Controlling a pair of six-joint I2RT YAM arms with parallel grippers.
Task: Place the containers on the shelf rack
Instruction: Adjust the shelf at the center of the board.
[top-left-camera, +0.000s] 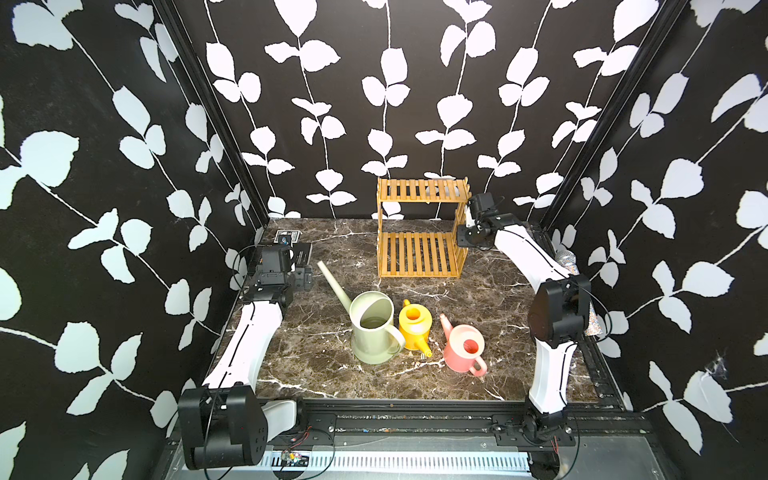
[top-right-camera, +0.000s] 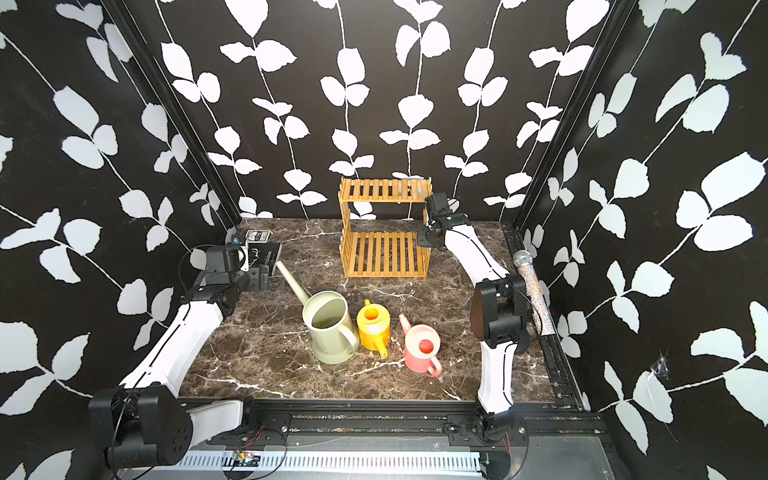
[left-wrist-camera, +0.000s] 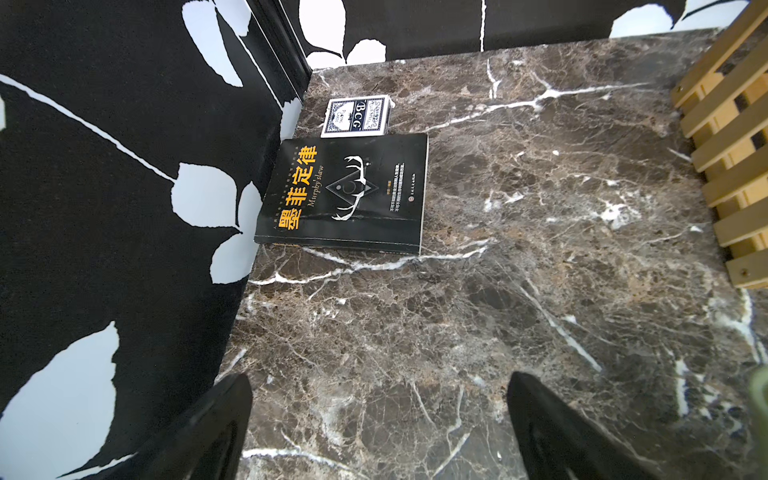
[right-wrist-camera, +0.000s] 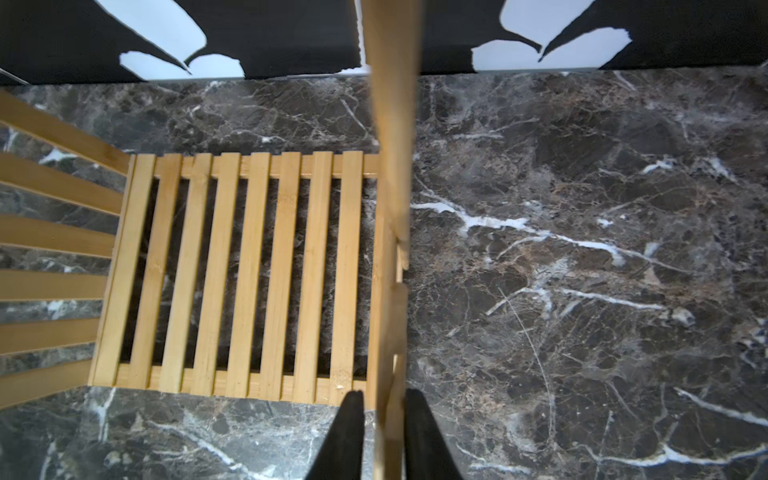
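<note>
Black fingers of the right gripper (right-wrist-camera: 384, 399) stand slightly parted astride the side upright of the shelf rack (right-wrist-camera: 257, 249), with a sliver of gap on one side; probably squaring or steadying it, not lifting. Empty, the left gripper (left-wrist-camera: 382, 436) gapes wide over the table (top-left-camera: 316, 332) near the black book (left-wrist-camera: 345, 195). Both tiers bare. Upright on marble, well before the rack: green can (top-left-camera: 372, 328), yellow can (top-left-camera: 414, 326), pink can (top-left-camera: 464, 348); liquid seen inside the green one.
</note>
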